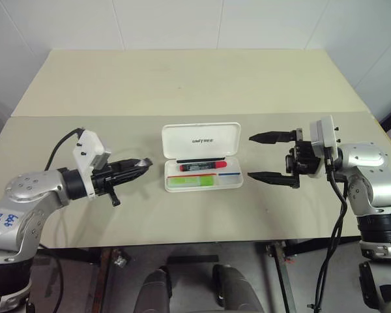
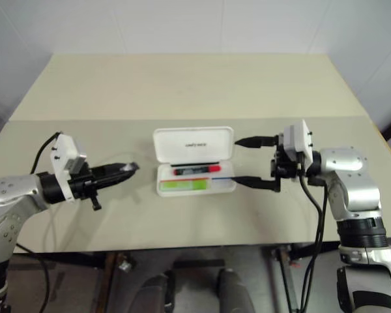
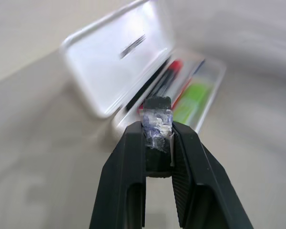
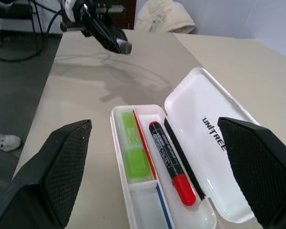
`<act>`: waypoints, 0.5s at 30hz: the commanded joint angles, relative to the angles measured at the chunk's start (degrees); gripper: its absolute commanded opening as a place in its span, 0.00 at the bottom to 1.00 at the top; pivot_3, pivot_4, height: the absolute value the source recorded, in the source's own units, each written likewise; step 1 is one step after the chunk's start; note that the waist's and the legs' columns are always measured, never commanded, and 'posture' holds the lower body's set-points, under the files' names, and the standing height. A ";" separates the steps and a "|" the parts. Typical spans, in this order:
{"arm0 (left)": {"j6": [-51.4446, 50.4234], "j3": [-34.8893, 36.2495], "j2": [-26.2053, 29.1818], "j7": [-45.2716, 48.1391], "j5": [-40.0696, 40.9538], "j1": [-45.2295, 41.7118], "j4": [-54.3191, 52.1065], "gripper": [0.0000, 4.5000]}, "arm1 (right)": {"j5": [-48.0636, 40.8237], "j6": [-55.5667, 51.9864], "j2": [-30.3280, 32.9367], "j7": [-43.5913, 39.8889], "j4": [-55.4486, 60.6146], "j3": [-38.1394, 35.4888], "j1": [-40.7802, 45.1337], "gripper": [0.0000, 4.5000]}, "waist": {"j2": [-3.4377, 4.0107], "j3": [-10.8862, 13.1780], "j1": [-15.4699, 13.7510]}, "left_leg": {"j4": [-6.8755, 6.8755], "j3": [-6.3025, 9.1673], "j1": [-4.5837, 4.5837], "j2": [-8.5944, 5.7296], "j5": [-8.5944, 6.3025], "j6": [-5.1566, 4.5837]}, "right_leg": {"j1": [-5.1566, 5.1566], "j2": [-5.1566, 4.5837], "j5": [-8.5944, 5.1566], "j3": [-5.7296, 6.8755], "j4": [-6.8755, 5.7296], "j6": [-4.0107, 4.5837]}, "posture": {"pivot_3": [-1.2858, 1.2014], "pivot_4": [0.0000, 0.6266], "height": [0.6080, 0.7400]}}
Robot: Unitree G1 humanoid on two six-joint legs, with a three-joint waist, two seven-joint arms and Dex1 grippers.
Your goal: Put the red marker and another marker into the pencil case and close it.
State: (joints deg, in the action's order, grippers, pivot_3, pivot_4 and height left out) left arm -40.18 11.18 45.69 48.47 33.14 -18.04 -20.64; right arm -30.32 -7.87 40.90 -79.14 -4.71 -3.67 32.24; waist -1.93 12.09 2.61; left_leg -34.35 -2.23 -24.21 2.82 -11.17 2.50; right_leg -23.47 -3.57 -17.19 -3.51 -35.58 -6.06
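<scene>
Beige table (image 1: pixel 182 85) | white pencil case (image 1: pixel 201 139) centre, lid up at 12 | red marker (image 1: pixel 201 166), black barrel, and light-green marker (image 1: pixel 191 182) inside | left gripper (image 1: pixel 141 164) at 9, pinching small taped black piece (image 3: pixel 156 125) | right gripper (image 1: pixel 266 156) at 3, spread wide, empty

Open case between the two grippers, both markers inside.

The case (image 1: pixel 202 175) lies on the table (image 1: pixel 182 85), its lid (image 1: pixel 201 140) raised behind the tray. In the tray the red marker (image 1: pixel 201 166) lies next to the lid hinge and the other marker (image 1: pixel 192 182) in front of it, side by side, a thin divider between them. The left gripper (image 1: pixel 141 164) points at the case's left end, just apart from it. The right gripper (image 1: pixel 268 156) faces the case's right end, one finger level with the lid, the other level with the tray's front edge.
</scene>
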 commanded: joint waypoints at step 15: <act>8.94 -24.94 -14.82 12.13 -10.94 -27.71 22.17 0.11 | -1.11 -0.02 6.03 5.77 10.07 -10.73 -14.03 1.00 | 0.00 0.00 -1.07 | -0.58 0.03 -0.06 -0.01 -0.02 -0.05 | 0.03 0.16 0.32 -0.06 -0.28 -0.75 | 0.52 0.24 1.00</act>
State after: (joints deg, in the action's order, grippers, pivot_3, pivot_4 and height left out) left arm -32.74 -12.92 31.54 60.18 23.58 -43.85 1.04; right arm -30.43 -7.82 45.55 -74.29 2.87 -11.78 18.76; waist -1.93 12.10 1.54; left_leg -34.99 -2.19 -24.27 2.81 -11.20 2.43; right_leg -23.40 -3.41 -16.87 -3.57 -35.87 -6.80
